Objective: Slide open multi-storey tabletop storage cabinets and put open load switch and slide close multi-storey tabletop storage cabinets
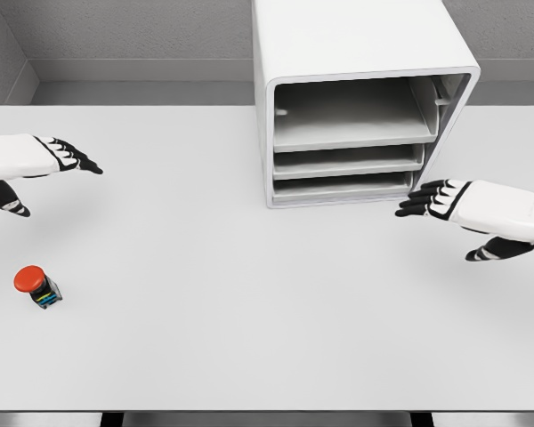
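Both hands, left hand (36, 165) and right hand (481, 212), hover spread; switch (37, 286) sits near the table's (249, 338) left edge.

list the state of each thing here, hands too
cabinet: upright at the table's back, three shelves visible through its open front
switch: on the table, front left, untouched
left hand: open, holding nothing
right hand: open, holding nothing, near the cabinet's lower right corner

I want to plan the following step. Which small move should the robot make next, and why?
Probably bring the right hand to the lowest tray front of the cabinet to slide it out. Its open fingers are already beside that corner, holding nothing. The red-capped switch lies apart on the table, nearer the open left hand.
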Robot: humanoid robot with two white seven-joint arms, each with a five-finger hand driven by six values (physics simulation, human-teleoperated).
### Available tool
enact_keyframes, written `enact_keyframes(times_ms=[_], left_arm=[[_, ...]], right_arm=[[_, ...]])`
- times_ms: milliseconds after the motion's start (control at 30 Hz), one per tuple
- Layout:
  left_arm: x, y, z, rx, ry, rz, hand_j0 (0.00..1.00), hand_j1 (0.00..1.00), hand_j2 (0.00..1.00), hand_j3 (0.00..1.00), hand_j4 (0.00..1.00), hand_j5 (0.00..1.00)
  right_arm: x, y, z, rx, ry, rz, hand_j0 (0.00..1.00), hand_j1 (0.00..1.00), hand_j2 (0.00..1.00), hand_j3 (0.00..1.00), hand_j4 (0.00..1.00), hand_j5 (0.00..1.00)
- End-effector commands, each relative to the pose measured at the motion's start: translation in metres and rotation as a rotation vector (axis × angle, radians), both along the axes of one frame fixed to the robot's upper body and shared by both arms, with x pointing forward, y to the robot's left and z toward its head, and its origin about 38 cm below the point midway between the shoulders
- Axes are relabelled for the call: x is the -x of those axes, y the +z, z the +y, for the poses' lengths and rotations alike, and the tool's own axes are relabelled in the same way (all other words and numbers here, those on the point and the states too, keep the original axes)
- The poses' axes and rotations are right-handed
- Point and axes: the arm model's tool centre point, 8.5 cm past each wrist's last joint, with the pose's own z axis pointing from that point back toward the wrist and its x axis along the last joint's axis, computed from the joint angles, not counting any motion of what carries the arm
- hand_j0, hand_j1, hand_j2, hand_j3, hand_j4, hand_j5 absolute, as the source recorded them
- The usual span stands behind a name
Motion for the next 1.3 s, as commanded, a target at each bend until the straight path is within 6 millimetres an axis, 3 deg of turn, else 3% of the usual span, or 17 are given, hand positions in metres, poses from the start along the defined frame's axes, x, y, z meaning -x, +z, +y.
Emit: enact_keyframes(times_ms=[0,100,167,233,267,367,567,633,733,867,967,1267], left_arm=[[0.000,0.002,0.001,0.004,0.005,-0.001,1.00,1.00,1.00,1.00,1.00,1.00],[0.001,0.002,0.003,0.000,0.008,0.000,1.00,1.00,1.00,1.00,1.00,1.00],[0.006,0.008,0.015,0.003,0.031,0.003,1.00,1.00,1.00,1.00,1.00,1.00],[0.025,0.023,0.040,-0.019,0.069,0.020,1.00,1.00,1.00,1.00,1.00,1.00],[0.035,0.027,0.041,-0.046,0.056,0.026,1.00,1.00,1.00,1.00,1.00,1.00],[0.053,0.025,0.027,-0.088,-0.012,0.054,1.00,1.00,1.00,1.00,1.00,1.00],[0.066,0.020,0.031,-0.125,-0.019,0.092,1.00,1.00,1.00,1.00,1.00,1.00],[0.075,0.005,0.018,-0.123,-0.066,0.134,1.00,1.00,1.00,1.00,1.00,1.00],[0.080,-0.009,0.014,-0.126,-0.081,0.174,1.00,1.00,1.00,1.00,1.00,1.00],[0.086,-0.017,0.002,-0.120,-0.121,0.195,1.00,1.00,1.00,1.00,1.00,1.00],[0.084,-0.024,-0.006,-0.109,-0.140,0.201,1.00,1.00,1.00,1.00,1.00,1.00],[0.091,-0.039,-0.003,-0.142,-0.145,0.238,1.00,1.00,1.00,1.00,1.00,1.00]], right_arm=[[0.000,0.000,0.001,-0.006,0.000,0.004,1.00,1.00,1.00,1.00,1.00,1.00],[0.000,0.000,0.001,-0.006,0.000,0.004,1.00,1.00,1.00,1.00,1.00,1.00],[-0.001,0.001,0.002,-0.012,0.001,-0.001,1.00,1.00,1.00,1.00,1.00,1.00],[-0.009,0.015,0.009,-0.031,0.015,-0.048,1.00,1.00,1.00,1.00,1.00,1.00],[-0.013,0.018,0.016,-0.041,0.032,-0.059,1.00,1.00,1.00,1.00,1.00,1.00],[-0.020,0.016,0.042,-0.042,0.103,-0.053,1.00,1.00,1.00,1.00,1.00,1.00],[-0.031,0.025,0.067,-0.043,0.165,-0.084,1.00,1.00,1.00,1.00,1.00,1.00],[-0.035,0.030,0.070,-0.042,0.167,-0.109,1.00,1.00,1.00,1.00,1.00,1.00],[-0.047,0.027,0.085,-0.012,0.191,-0.114,1.00,1.00,1.00,1.00,1.00,1.00],[-0.062,0.028,0.088,-0.020,0.175,-0.114,1.00,1.00,1.00,1.00,1.00,1.00],[-0.086,0.018,0.089,-0.025,0.138,-0.076,1.00,1.00,1.00,1.00,1.00,1.00],[-0.116,0.008,0.078,-0.013,0.053,-0.048,1.00,1.00,1.00,1.00,1.00,1.00]])
